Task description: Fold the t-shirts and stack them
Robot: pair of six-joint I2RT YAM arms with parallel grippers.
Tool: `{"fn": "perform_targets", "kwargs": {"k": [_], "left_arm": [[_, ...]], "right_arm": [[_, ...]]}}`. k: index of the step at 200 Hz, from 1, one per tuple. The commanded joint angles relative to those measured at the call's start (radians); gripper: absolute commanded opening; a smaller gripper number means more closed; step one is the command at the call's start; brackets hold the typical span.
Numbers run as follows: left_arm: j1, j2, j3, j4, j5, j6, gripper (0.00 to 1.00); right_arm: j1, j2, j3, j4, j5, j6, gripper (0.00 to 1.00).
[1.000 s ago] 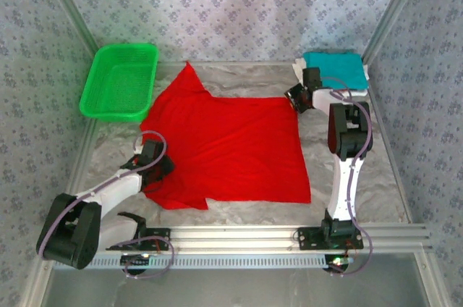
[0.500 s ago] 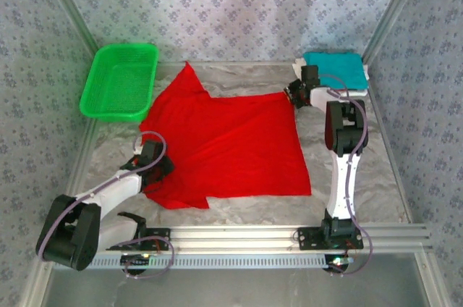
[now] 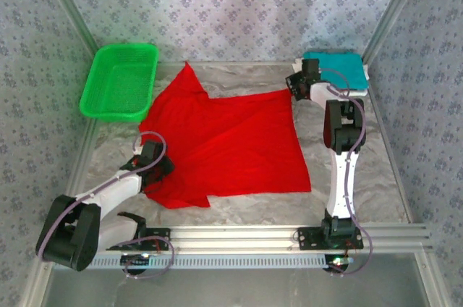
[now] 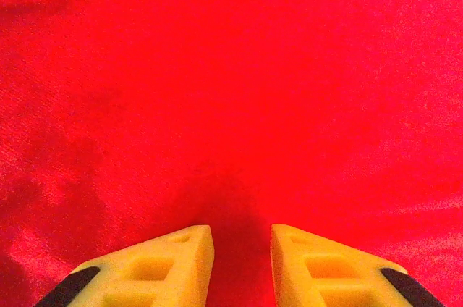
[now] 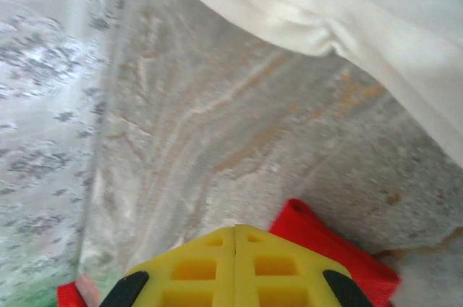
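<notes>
The red t-shirt lies spread almost flat across the middle of the table, one sleeve pointing to the far left and its near left edge a little rumpled. It looks light, soft and limp. Lifted at one point it would probably sag and bunch, so it is best taken at two corners or along a hem, with the edge kept taut between them. The right gripper sits at the far right corner, jaws closed flush, and red cloth pokes out on both sides of the tips, so it seems to pinch that corner. The left gripper is down on the near left part of the shirt, jaws narrowly parted over the cloth with nothing plainly caught between them. Just beyond the right gripper, at the far right, a folded teal t-shirt rests on a whitish one — the stack in the making, I judge. A green basket stands at the far left.
</notes>
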Motion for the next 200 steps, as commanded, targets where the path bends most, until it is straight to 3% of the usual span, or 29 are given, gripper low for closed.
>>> {"fn": "perform_targets", "kwargs": {"k": [1,32,46,58,70,100,138,173,200], "left_arm": [[0.009,0.007,-0.03,-0.096,-0.028,0.006,0.3],[0.009,0.008,-0.028,-0.095,-0.026,0.008,0.3],[0.007,0.008,-0.03,-0.09,-0.019,0.009,0.29],[0.007,0.006,-0.028,-0.079,-0.01,0.018,0.3],[0.002,0.004,-0.015,-0.073,-0.002,0.032,0.29],[-0.035,0.044,0.074,-0.046,0.001,0.106,0.28],[-0.058,0.29,0.24,0.016,0.051,0.195,0.26],[-0.086,0.576,0.447,0.085,0.095,0.243,0.24],[-0.111,0.704,0.614,0.092,0.078,0.291,0.24]], "right_arm": [[-0.007,-0.026,0.02,-0.039,0.016,0.017,0.0],[-0.015,-0.033,0.021,-0.042,-0.02,-0.022,0.0],[-0.006,-0.094,-0.059,-0.004,-0.031,-0.086,0.02],[0.012,-0.155,-0.141,0.031,-0.076,-0.175,0.03],[0.052,-0.2,-0.175,-0.044,-0.121,-0.295,0.03],[0.172,-0.339,-0.364,-0.166,-0.06,-0.506,0.01],[0.176,-0.424,-0.639,-0.071,-0.079,-0.471,0.0],[0.127,-0.369,-0.686,-0.019,-0.075,-0.428,0.0],[0.071,-0.331,-0.7,0.037,-0.05,-0.35,0.0]]}}
